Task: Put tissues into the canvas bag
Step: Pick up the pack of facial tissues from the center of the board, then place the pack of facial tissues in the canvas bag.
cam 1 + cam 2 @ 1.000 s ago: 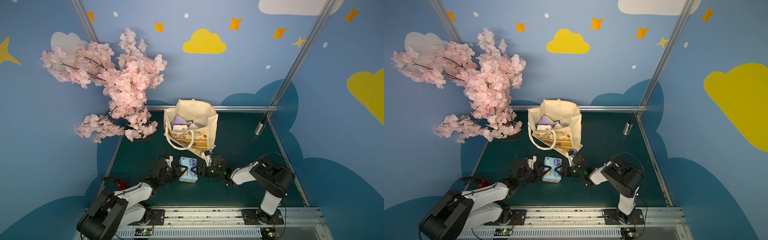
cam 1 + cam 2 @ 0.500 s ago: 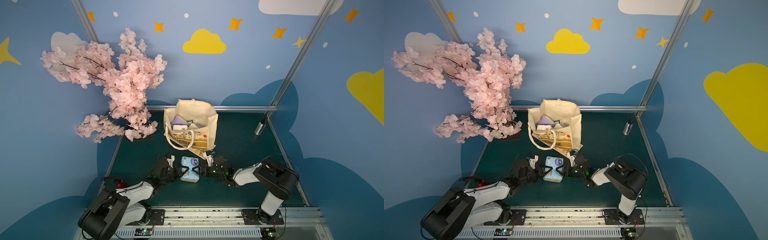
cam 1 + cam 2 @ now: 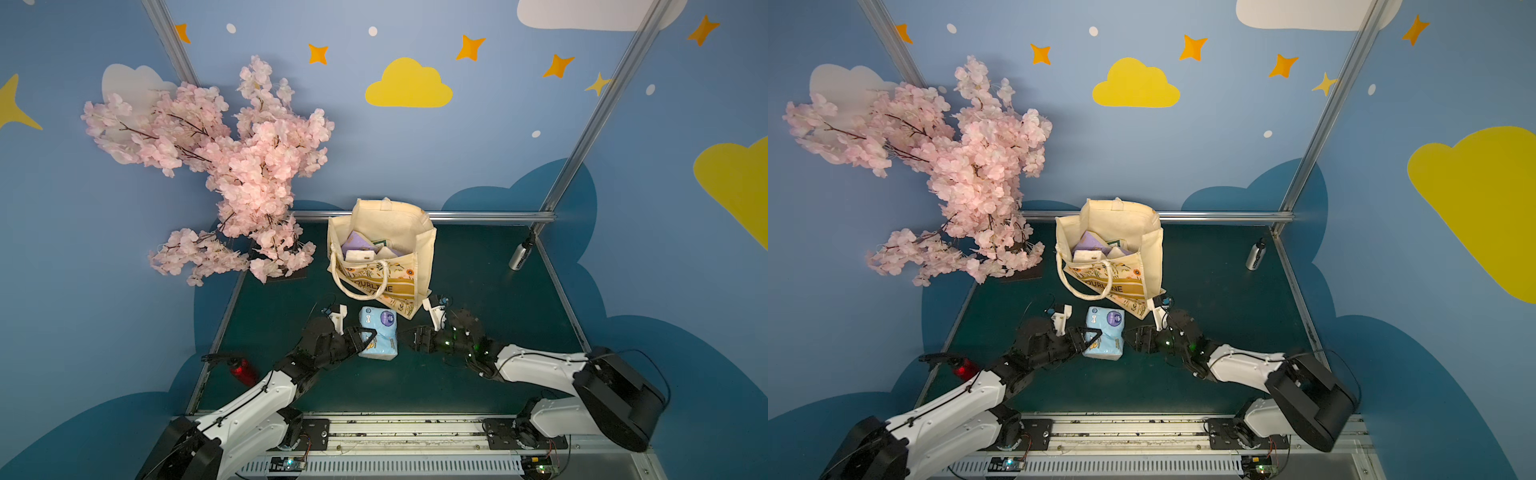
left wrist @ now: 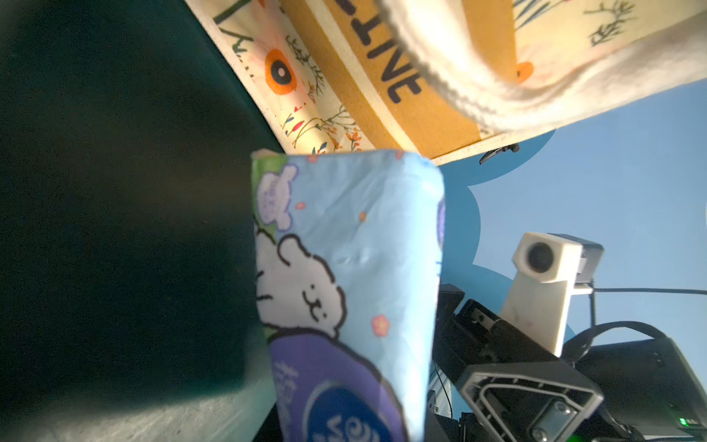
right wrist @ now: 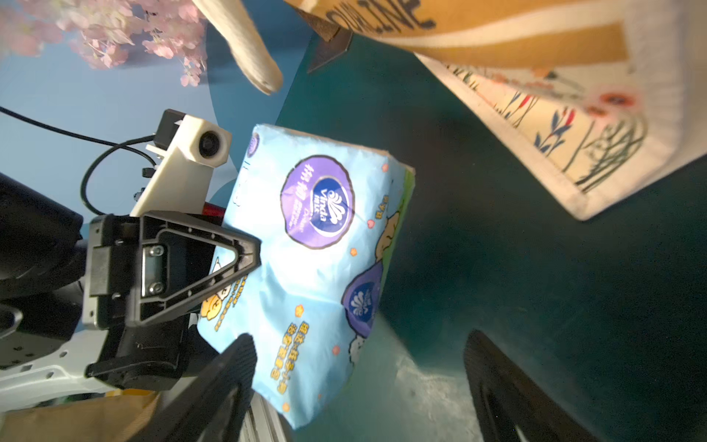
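Tissue pack (image 3: pixel 380 336) sits pinched in left gripper (image 3: pixel 368 340), beside the spread right gripper (image 3: pixel 410 340).

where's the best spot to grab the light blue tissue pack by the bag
Probably pinch its long left edge, coming in low from the left pincer side: the light blue tissue pack lies flat and soft, the canvas bag close behind.

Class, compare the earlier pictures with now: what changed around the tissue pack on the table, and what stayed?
The left gripper closed on the light blue tissue pack; the right gripper opened, let it go and drew back slightly. The pack and the canvas bag stayed where they were.
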Robot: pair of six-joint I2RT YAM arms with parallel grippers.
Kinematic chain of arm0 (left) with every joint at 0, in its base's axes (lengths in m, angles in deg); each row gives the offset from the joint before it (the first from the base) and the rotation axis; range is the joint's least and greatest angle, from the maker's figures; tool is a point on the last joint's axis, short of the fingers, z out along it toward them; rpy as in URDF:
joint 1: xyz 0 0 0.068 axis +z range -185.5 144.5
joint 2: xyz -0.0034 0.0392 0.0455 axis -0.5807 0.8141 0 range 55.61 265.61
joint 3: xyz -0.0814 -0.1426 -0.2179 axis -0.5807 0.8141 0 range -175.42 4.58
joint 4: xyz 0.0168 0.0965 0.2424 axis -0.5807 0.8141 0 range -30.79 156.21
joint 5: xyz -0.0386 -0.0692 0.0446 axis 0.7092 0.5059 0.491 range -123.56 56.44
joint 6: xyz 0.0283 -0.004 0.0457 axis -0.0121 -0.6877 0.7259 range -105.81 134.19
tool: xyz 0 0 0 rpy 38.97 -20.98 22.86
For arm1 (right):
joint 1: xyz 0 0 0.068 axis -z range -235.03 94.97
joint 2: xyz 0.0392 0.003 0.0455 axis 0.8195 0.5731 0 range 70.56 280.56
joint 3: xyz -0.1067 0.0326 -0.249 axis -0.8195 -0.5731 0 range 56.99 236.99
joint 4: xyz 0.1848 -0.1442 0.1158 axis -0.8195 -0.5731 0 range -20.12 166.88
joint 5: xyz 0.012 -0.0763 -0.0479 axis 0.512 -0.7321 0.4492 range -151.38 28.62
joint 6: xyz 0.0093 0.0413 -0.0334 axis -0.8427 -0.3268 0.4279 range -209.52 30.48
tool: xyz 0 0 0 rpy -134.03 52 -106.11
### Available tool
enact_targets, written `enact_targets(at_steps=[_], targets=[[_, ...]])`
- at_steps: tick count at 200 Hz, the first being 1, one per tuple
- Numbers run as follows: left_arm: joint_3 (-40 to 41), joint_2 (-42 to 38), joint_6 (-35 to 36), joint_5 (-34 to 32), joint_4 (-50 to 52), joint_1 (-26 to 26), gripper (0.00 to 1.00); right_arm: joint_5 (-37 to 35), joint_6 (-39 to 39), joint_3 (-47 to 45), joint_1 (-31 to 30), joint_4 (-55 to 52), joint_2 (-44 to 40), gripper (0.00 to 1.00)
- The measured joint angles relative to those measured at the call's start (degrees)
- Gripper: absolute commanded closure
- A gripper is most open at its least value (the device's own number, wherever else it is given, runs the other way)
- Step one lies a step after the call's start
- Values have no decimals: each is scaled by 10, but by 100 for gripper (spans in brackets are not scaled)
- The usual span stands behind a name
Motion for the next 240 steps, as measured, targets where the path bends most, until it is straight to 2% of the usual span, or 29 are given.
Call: enact_targets(at_steps=[28,79,117,160,194,240], targets=[[-37,-13,24,-7,52,-23,63,-30,57,-8,10,-73,-106,8],[-135,-11,58,-27,109,-74,64,-63,124,-44,28,-131,-259,8],[-233,36,92,-34,135,-121,64,-99,141,-78,42,-172,-368,6],[-349,83,137,-53,179,-126,65,-106,151,-84,68,-223,-450,6],[-455,105,188,-67,220,-94,65,-98,160,-83,77,-247,-448,6],[-572,156,225,-40,264,36,64,-83,176,-59,84,-260,-426,6]])
